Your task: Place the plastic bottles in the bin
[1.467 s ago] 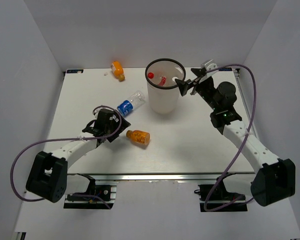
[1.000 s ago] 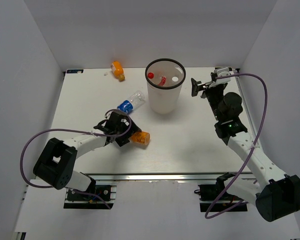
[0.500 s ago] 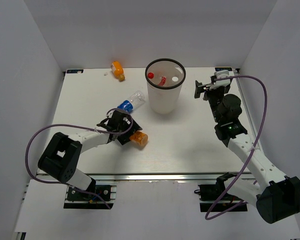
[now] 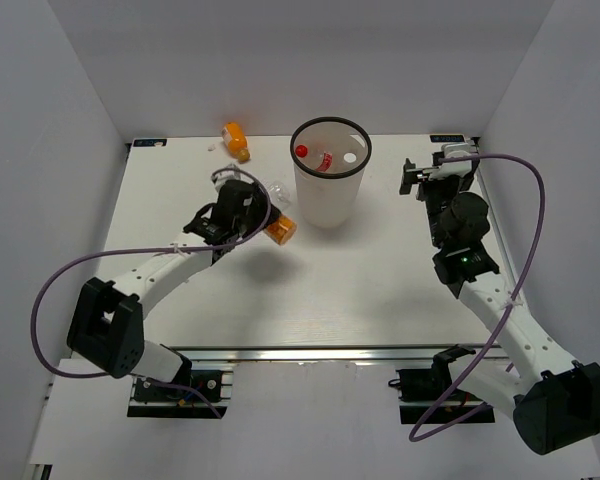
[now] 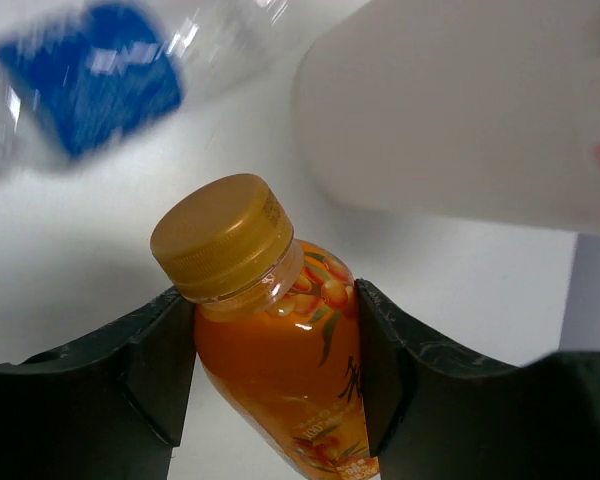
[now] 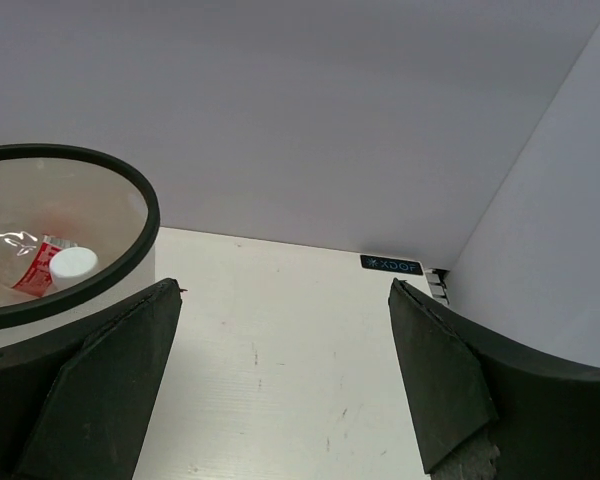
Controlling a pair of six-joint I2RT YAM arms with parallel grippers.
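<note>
Stubby orange bottle [image 5: 280, 380] pinched at the body between the left jaws, gold cap poking out ahead. Lifted off the table [image 4: 380, 270], just left of the white bin [image 4: 330, 205], close to a blue-labelled bottle [image 5: 90, 75]. Right jaws spread wide on nothing, to the right of the bin. Inside the bin, a red-labelled bottle [image 6: 30, 272]. Second orange bottle [image 4: 236, 141] at the far edge. White table, pale grey walls.

Glossy plastic orange bottle [image 5: 280, 390] with ridged gold cap [image 5: 220, 235], matt black jaws, smooth white bin [image 5: 460, 110].
</note>
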